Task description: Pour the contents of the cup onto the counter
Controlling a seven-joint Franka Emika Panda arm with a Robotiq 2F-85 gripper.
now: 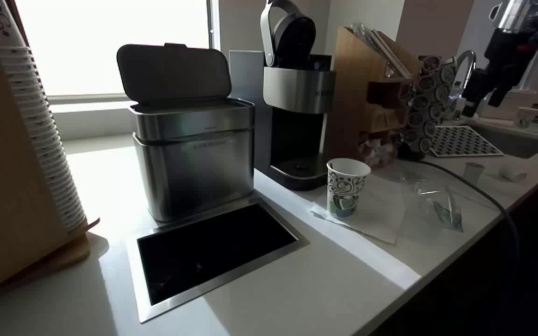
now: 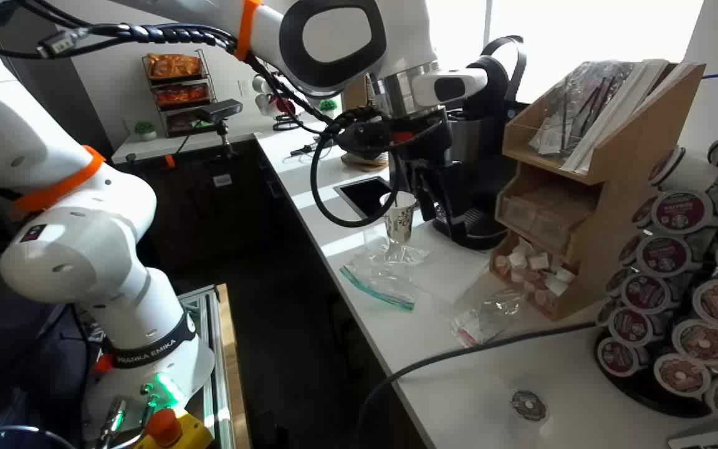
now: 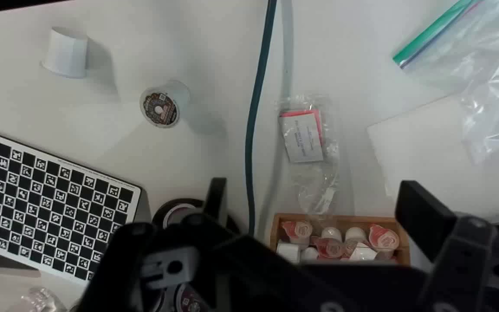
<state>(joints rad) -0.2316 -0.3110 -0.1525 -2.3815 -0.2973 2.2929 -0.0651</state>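
White paper with a swirled print: the cup (image 1: 348, 189) stands upright on a pale sheet (image 1: 381, 221) on the tabletop (image 1: 297, 289), below your claw (image 3: 314, 193) and well apart from it. Pouring seems not yet begun; you likely have grasp, lift and tilt left. Your claw hangs with jaws spread wide, holding and touching nothing.

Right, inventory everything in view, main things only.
Flat countertop: one, white, below window
Metal-framed rectangular cutout: one, dark, in countertop
Lidded steel bin: one, silver, beside cutout
Tall coffee maker: one, silver-black, beside bin
Tapered paper cup: one, patterned white, near coffee maker
Ribbed cup stack: one, white, by wooden panel
Stepped wooden organiser: one, tan, beside coffee maker
Robotiq gripper: one, black, open, above countertop
Jointed arm: one, white, beside and over countertop
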